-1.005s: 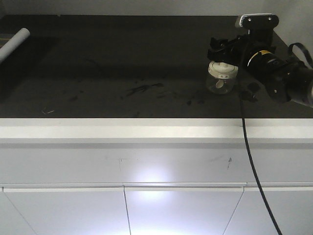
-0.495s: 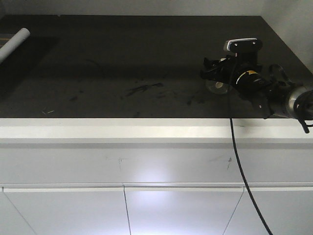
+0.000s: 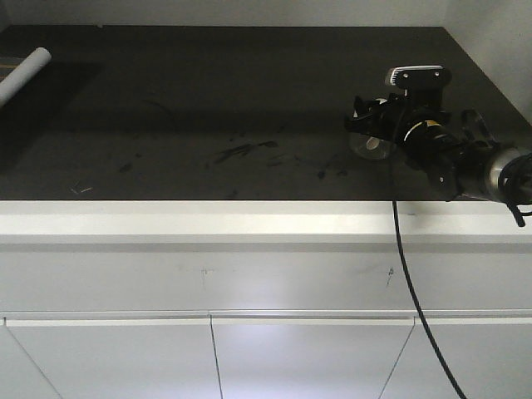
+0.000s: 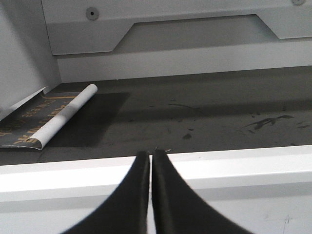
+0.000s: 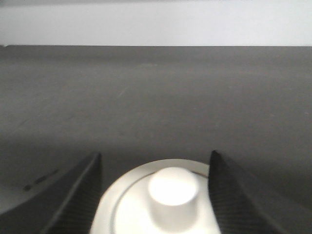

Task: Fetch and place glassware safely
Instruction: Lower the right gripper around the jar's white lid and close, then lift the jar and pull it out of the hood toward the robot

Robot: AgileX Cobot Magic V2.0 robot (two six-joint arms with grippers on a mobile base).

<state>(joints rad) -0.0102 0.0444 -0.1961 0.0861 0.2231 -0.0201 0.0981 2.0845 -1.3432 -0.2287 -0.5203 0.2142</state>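
Observation:
The glassware (image 3: 371, 146) is a small clear jar with a cream-white lid, at the right of the dark counter top (image 3: 208, 108). My right gripper (image 3: 364, 131) reaches over it from the right and hides most of it. In the right wrist view the lid and its knob (image 5: 173, 195) fill the gap of the right gripper (image 5: 155, 157), and both dark fingers press against the lid's rim. The jar rests on the counter. My left gripper (image 4: 150, 152) is shut on nothing, above counter height in front of the white counter edge (image 4: 243, 170).
A rolled white-and-dark paper sheet (image 3: 25, 70) lies at the far left of the counter, also seen from the left wrist (image 4: 63, 114). A white wall (image 3: 499, 33) stands close on the right. A black cable (image 3: 407, 274) hangs down over the white cabinet fronts.
The right gripper sank from higher down to the jar on the counter, the jar now mostly hidden. In the last half second the gripper shifted slightly right.

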